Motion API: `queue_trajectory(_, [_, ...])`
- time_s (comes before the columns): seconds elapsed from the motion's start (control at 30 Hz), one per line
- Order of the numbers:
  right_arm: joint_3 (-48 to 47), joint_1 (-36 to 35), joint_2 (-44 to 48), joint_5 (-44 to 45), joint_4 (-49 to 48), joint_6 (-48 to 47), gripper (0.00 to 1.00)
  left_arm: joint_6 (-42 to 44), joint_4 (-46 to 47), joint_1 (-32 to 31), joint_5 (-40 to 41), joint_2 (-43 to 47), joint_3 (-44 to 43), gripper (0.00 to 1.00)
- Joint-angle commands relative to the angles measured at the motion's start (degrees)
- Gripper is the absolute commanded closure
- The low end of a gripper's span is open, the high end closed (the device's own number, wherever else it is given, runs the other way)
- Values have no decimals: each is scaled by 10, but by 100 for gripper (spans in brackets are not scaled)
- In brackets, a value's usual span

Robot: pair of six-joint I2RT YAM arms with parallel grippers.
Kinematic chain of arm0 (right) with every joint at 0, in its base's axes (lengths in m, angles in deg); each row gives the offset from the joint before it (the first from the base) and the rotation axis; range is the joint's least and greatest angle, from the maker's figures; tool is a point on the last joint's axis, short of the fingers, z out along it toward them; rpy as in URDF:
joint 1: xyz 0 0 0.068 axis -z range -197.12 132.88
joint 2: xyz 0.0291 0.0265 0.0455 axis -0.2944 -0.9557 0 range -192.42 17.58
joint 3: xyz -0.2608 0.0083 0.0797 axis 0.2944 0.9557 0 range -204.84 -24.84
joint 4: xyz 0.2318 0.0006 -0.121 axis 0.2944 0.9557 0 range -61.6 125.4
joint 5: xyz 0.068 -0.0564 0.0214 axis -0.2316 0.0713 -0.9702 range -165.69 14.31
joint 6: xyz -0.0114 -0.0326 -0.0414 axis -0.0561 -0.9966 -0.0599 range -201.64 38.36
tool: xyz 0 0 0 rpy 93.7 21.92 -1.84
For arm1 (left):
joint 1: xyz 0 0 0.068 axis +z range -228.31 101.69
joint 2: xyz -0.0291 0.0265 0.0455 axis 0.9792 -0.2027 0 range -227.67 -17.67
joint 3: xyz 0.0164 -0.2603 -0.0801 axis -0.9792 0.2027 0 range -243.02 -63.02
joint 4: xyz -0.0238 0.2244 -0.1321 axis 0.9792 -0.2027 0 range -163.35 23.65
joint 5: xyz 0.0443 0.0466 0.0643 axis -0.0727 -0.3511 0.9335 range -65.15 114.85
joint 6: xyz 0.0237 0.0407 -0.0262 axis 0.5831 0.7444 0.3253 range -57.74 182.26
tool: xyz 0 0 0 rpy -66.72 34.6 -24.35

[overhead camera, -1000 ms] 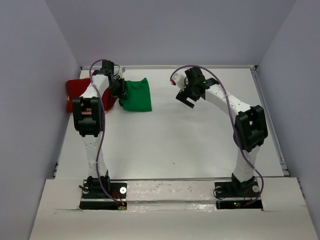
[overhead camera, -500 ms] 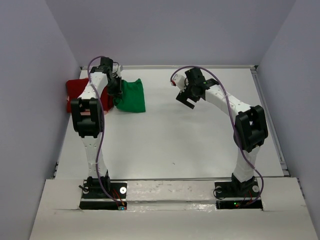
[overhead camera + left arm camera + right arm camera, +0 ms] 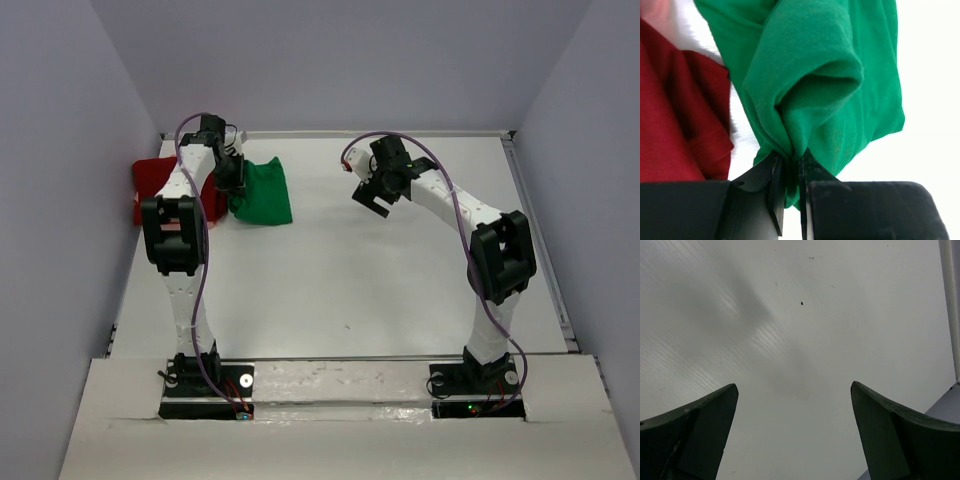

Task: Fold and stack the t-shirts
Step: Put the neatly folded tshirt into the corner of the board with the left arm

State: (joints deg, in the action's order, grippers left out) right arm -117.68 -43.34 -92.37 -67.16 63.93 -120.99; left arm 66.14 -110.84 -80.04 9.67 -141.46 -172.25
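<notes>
Your left fingers [image 3: 762, 176] pinch the bright green cloth t-shirt [image 3: 830, 85], right fingers [image 3: 695, 425] spread; stack it on the dark red cloth t-shirt [image 3: 675, 115].

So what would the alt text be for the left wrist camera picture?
Close-up: the left tool, nearly shut, pinches a bunched fold of a green t-shirt. A dark red t-shirt lies beside it on the white table.

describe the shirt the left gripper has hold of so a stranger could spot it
Go to the table, far left corner. There the left gripper pinches the green t-shirt, just right of the dark red t-shirt. It is the only bright green cloth.
</notes>
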Motion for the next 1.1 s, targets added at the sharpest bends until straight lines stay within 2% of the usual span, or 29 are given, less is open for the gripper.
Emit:
queue_trajectory(0.0, [4,3,31,-2,-18,4,0,3,-5,5,-44,5,2,100])
queue_trajectory(0.53, [-5,3,22,26,-13,-11,0,-18,40,-19,-84,-61,24,100])
queue_trajectory(0.83, [-11,3,21,33,-3,-11,0,-51,42,-75,-125,-122,-67,100])
queue_trajectory(1.07, [-10,3,22,35,1,-12,0,-63,52,-100,-131,-114,-89,100])
